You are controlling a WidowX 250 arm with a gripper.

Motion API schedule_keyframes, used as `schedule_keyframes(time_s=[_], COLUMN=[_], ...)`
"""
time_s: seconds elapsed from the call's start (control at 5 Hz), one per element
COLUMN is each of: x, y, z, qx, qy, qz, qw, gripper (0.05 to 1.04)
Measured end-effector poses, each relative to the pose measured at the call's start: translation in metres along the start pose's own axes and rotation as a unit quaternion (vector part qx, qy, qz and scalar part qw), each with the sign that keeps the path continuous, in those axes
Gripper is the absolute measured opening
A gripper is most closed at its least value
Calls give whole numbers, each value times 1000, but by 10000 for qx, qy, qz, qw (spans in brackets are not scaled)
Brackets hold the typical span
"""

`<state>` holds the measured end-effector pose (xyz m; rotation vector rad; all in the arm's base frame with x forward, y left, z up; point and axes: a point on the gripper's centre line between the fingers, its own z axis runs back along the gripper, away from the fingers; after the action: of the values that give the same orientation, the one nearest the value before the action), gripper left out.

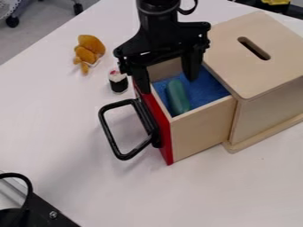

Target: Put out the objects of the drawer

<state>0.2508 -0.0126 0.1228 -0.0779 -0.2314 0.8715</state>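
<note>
Camera view: gripper stood open over the extended drawer

The gripper (pixel 167 85) was located at the upper middle of the camera view, pointing down over the drawer (pixel 202 132). Its two fingers were spread well apart: one was aligned with the drawer's red front panel (pixel 167 142), the other with the blue lining (pixel 207 89). Clearance between the fingertips and these surfaces could not be determined.

The green object (pixel 177 96), elongated and rounded, lay inside the drawer on the blue lining, near the red front panel. The drawer was extended from the wooden box (pixel 254 80), which had an elongated slot in its top. A black handle (pixel 107 133) projected from the red front panel.

Outside the drawer, on the white table (pixel 65 128), a small black-and-white cylindrical piece (pixel 118 82) was positioned near the panel. An orange-brown plush toy (pixel 90 49) lay farther toward the upper left.
</note>
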Motion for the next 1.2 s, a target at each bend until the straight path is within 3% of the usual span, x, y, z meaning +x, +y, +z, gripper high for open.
schedule_keyframes(time_s=[0.2, 0.4, 0.6, 0.8, 1.0, 1.2], x=[-3, -5, 2, 7, 10, 18], y=[4, 6, 7, 6, 1, -7], z=[-5, -3, 1, 2, -8, -24], qx=[100, 191, 108, 176, 238, 392], qy=[71, 167, 244, 194, 302, 243], qz=[-12, -466, -1179, -1874, -2449, -2872], qw=[9999, 9986, 9927, 9819, 9688, 9568], gripper=[998, 998, 998, 998, 998, 998])
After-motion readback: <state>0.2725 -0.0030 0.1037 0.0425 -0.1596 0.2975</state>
